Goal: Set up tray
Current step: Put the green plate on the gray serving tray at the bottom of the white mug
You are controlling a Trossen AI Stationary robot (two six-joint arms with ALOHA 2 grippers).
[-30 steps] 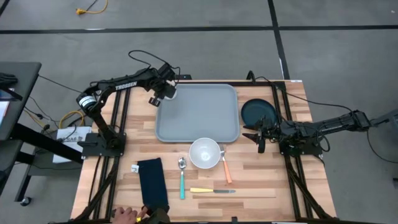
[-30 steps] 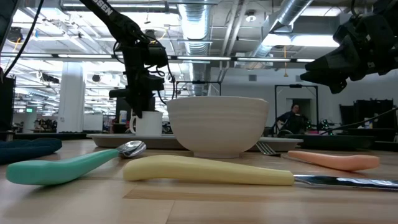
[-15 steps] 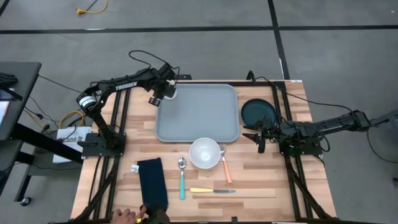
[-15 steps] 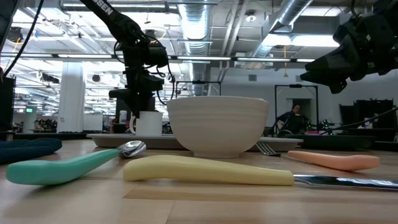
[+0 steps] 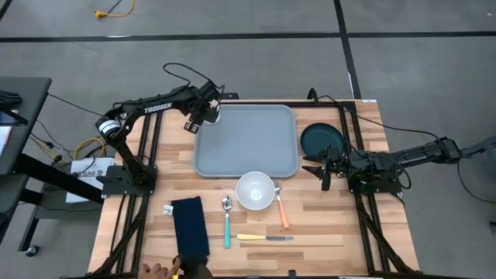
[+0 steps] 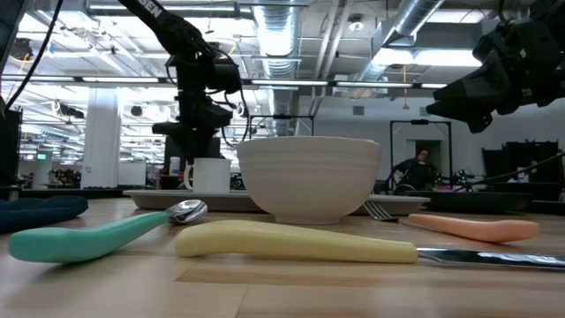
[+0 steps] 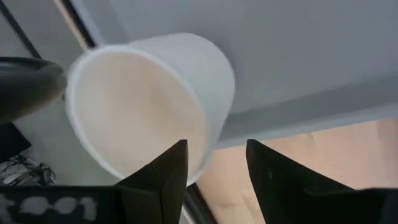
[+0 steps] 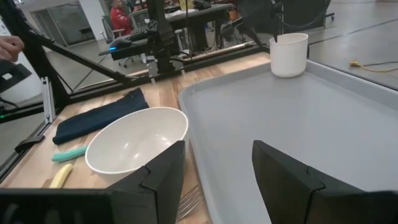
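A white cup [image 5: 213, 115] stands on the tray [image 5: 246, 139] directly below the left gripper [image 5: 203, 114], its fingers spread and empty. The right gripper [image 5: 324, 169], parted and empty, waits beside the tray; bowl [image 5: 256, 191], plate [image 5: 322, 139], cutlery and napkin [image 5: 191, 229] remain on the tabletop.

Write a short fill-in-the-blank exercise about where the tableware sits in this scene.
1. The small white cup stands in a corner of the grey-blue rectangular ____.
2. The white round bowl sits on the ____ table, outside the tray.
3. The spoon beside the bowl has a ____ handle.

Missing words: tray; wooden; teal
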